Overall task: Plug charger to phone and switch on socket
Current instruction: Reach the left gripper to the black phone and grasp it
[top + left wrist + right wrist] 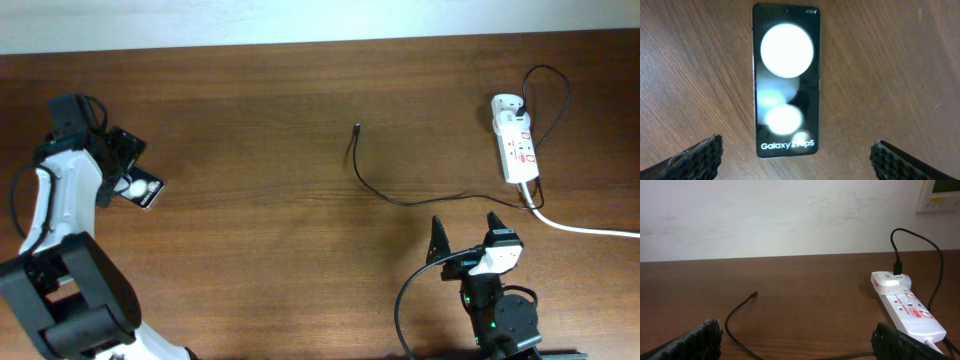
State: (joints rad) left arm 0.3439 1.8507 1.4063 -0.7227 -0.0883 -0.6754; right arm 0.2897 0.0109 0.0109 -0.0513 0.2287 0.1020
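Two grippers, both spread wide and holding nothing: right gripper (464, 222) hovers at the near edge, left gripper (796, 145) hangs over the phone (785, 80) by the left edge, the charger (400, 198) snakes mid-bench, tip lying free, to the socket (515, 150) near the far right corner.

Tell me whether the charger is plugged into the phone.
Not plugged in. The charger's plug tip lies loose on the table, far from the phone.
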